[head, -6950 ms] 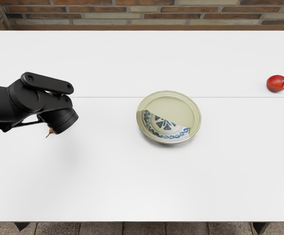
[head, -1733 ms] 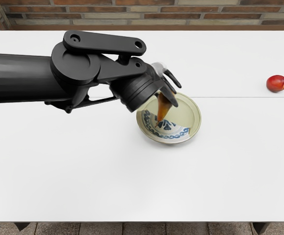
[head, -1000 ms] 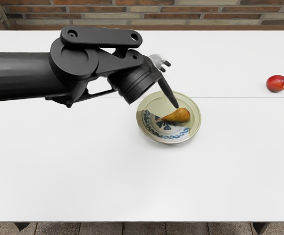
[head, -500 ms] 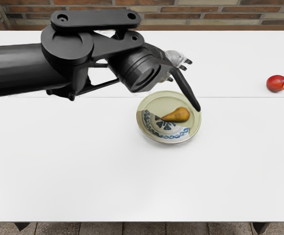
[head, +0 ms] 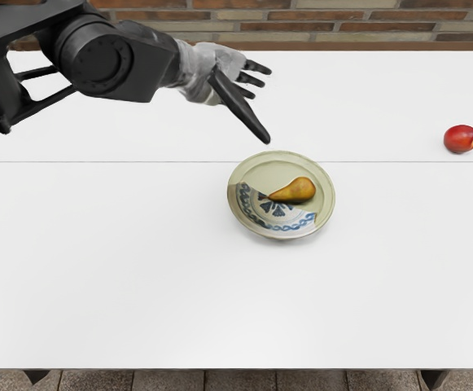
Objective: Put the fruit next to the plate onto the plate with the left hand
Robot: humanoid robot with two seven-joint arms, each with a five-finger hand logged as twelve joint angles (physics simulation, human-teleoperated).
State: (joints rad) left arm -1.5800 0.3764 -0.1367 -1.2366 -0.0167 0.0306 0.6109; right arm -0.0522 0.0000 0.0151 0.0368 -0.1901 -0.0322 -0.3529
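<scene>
A brown pear (head: 294,191) lies on its side in the green plate with blue pattern (head: 255,175) at the table's middle. My left hand (head: 234,85) hovers above and to the upper left of the plate, fingers spread and holding nothing. One dark finger (head: 244,112) points down toward the plate's far rim without touching it. The arm comes in from the upper left corner. No right arm shows.
A red apple (head: 460,138) sits far right on the white table (head: 138,269). A brick wall runs along the back edge.
The pear was let go onto the plate. Since then my left hand has lifted and drawn back toward the upper left, away from the plate, with the fingers spreading.
</scene>
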